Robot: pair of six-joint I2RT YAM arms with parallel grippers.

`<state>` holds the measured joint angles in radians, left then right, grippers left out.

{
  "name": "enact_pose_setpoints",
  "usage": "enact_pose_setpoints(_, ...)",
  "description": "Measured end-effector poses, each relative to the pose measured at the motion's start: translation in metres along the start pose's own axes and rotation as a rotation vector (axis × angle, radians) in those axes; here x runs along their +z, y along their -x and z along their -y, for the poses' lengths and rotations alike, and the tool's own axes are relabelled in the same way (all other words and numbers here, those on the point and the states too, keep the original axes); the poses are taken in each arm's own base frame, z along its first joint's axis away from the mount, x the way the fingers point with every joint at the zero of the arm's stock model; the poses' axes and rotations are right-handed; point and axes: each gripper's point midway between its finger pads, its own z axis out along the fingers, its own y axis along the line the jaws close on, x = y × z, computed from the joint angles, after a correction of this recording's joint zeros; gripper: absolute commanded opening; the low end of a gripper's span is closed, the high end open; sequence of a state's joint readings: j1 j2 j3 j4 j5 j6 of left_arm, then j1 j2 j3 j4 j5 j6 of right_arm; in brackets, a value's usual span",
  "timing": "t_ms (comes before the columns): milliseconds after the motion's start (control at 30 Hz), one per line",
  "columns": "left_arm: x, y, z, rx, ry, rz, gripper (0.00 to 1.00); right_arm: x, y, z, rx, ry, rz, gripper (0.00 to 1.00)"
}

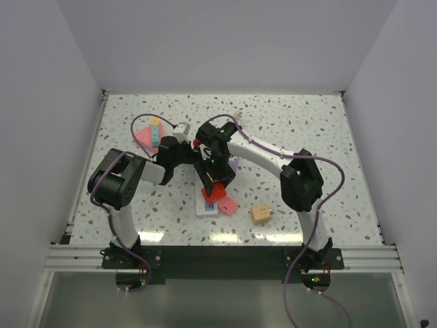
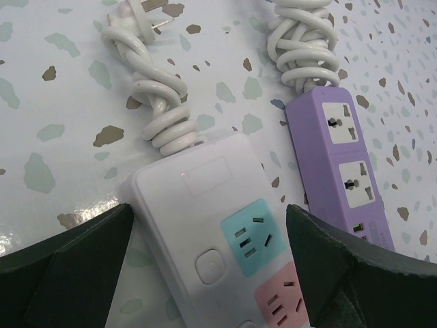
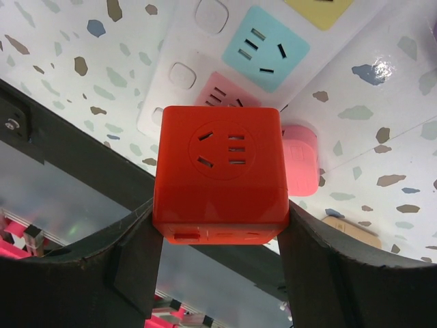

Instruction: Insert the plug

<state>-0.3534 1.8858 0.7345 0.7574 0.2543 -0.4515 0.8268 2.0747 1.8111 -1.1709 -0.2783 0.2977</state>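
The red plastic cube plug (image 3: 218, 164) was clamped by the right gripper (image 3: 220, 222), its jaws partly closed, over the white plastic power strip (image 3: 181, 51). The left gripper (image 2: 208, 232) was spread wide, empty, astride that strip.

Two robot arms are reaching over one speckled desk (image 1: 307, 123): the left arm (image 1: 121, 183) and the right arm (image 1: 300, 183). Two power strips are lying side by side: one white power strip (image 2: 198, 205), showing three coloured sockets in yellow, blue and pink, and one purple power strip (image 2: 341, 171), showing two sockets. Two coiled white cords are trailing from them, the white strip's cord (image 2: 160, 102) and the purple strip's cord (image 2: 304, 41), and one pronged plug (image 2: 140, 17) is showing. Three small blocks are showing: one red block (image 3: 218, 164), one pink block (image 3: 300, 160) and one tan block (image 1: 260, 214). One flat pink piece (image 1: 142, 137) is lying far off, too small to identify.
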Motion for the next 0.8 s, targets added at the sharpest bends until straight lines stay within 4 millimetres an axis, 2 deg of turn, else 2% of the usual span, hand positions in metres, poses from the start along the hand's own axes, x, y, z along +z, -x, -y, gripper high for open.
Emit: enact_pose_setpoints(800, -0.0030, -0.0009, -0.0012, -0.003, -0.003, -0.003, 1.00, 0.0003, 0.0012, 0.0012, 0.003, -0.044, -0.030, 0.00)
